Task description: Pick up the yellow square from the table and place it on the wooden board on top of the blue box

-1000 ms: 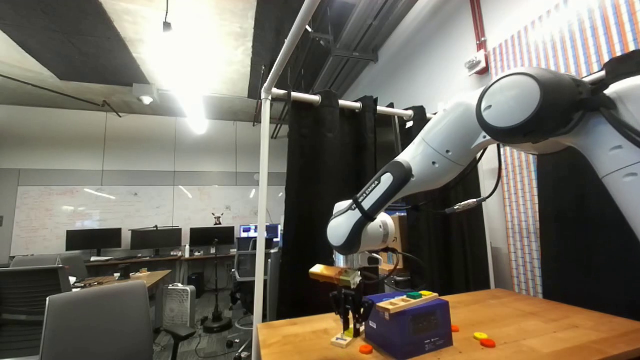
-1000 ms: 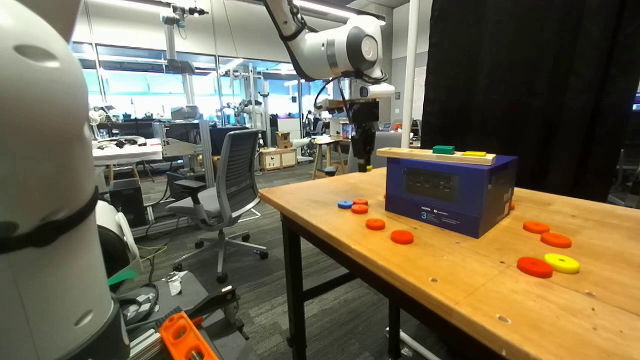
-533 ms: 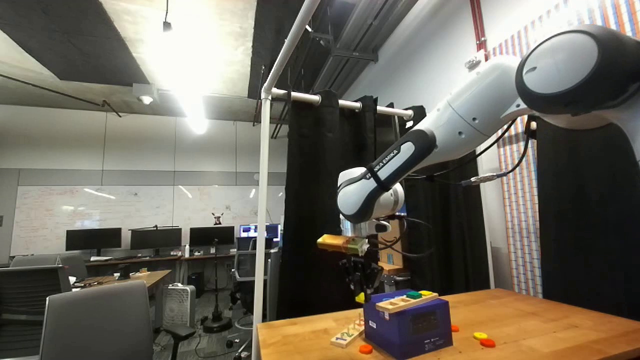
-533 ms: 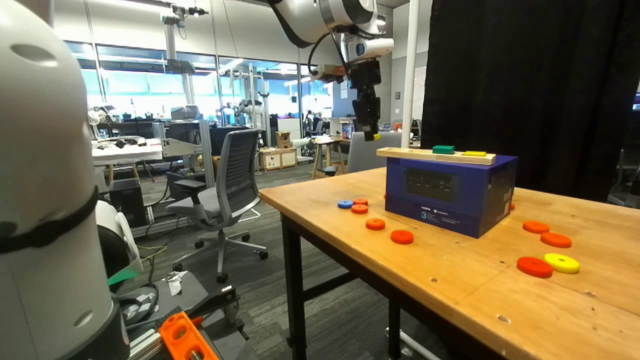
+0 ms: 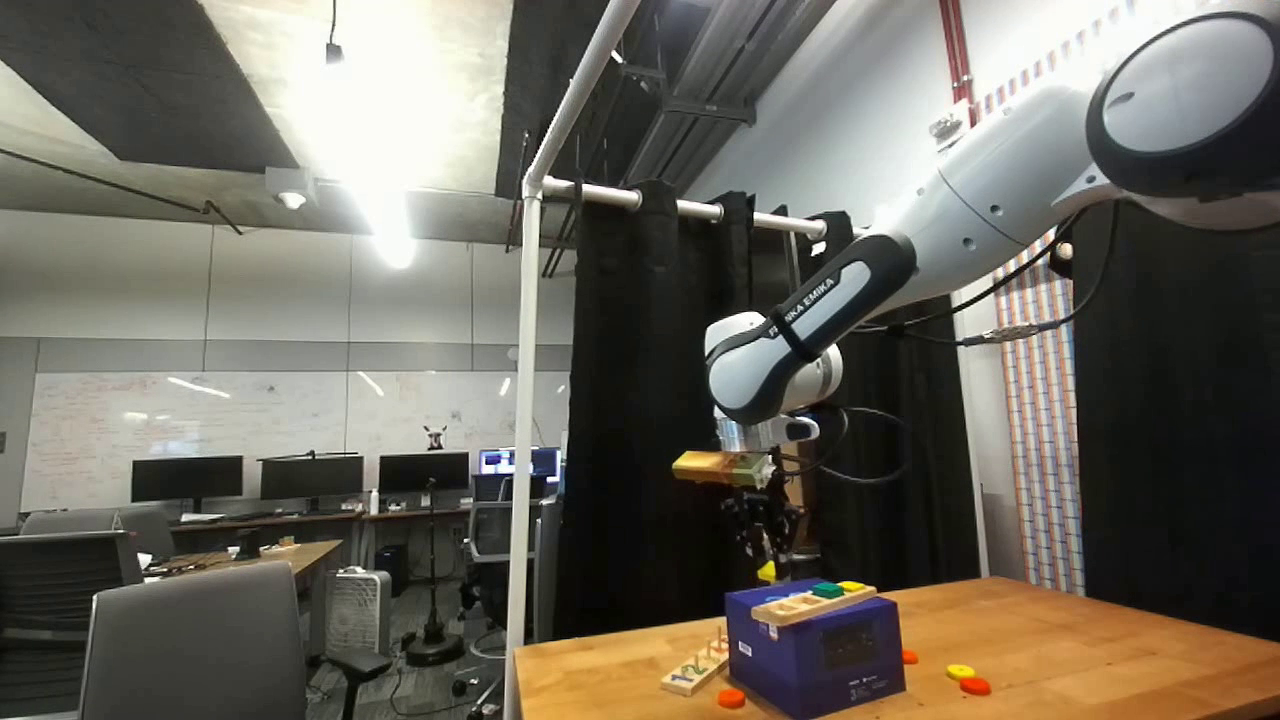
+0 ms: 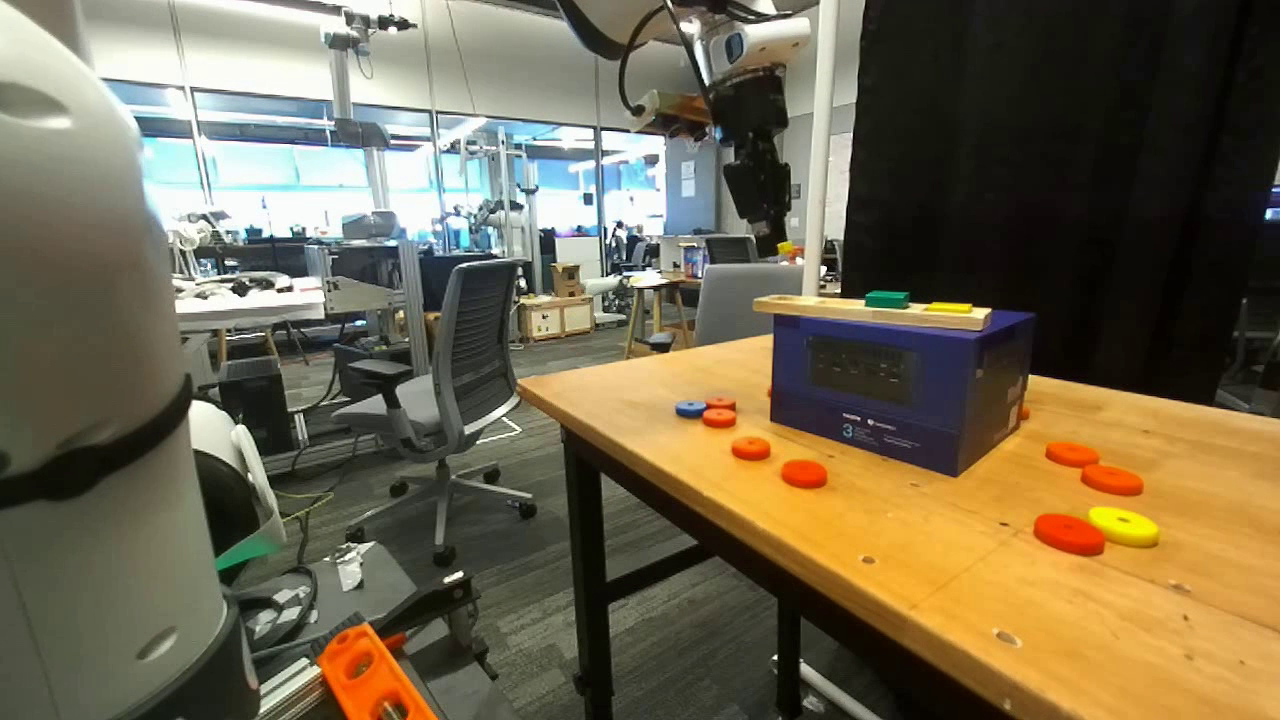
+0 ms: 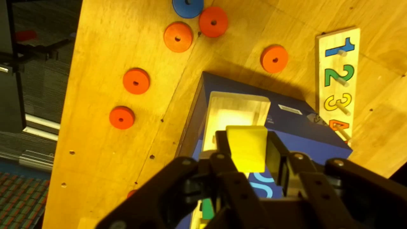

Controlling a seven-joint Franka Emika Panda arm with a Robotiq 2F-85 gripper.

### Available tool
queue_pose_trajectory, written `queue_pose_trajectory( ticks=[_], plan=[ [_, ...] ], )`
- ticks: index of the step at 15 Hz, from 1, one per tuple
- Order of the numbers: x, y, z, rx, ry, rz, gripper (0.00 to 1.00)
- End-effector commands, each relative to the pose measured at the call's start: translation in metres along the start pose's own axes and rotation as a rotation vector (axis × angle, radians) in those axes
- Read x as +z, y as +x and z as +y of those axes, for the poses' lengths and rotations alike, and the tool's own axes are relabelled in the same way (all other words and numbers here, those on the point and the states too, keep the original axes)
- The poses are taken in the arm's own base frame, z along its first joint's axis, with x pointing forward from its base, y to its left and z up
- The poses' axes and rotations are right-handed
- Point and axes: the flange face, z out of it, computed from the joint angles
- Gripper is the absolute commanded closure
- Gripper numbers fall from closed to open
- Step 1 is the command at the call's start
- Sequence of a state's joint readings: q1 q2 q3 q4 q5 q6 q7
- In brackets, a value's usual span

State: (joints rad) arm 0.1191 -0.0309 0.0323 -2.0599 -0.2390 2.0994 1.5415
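My gripper (image 7: 246, 140) is shut on the yellow square (image 7: 247, 149), with a finger on each side of it. The square also shows under the fingertips in both exterior views (image 5: 767, 572) (image 6: 785, 249). It is held in the air, above the level of the blue box (image 6: 870, 395). The pale wooden board (image 6: 830, 309) lies along the box's top. In the wrist view the board's bare end (image 7: 240, 96) shows behind the square. A green block (image 6: 887, 299) and another yellow block (image 6: 949, 308) sit on the board. The table (image 6: 1000, 590) is under the box.
A number peg board (image 7: 337, 68) lies on the table beside the box. Several orange discs (image 6: 805, 473), a blue disc (image 6: 691, 408) and a yellow disc (image 6: 1124, 526) lie around the box. The table's edge (image 6: 640, 480) is near some discs.
My gripper has risen from the table beside the box, lifting the yellow square, and has moved across to above the box's level. The peg board is now uncovered. The box and board have not moved.
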Motion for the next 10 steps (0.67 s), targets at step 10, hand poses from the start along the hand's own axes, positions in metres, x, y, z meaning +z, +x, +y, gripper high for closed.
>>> queue_pose_trajectory(
  ticks=[10],
  plan=[
    [0.029,0.060,0.019,0.113,-0.057,0.006,0.87]
  ],
)
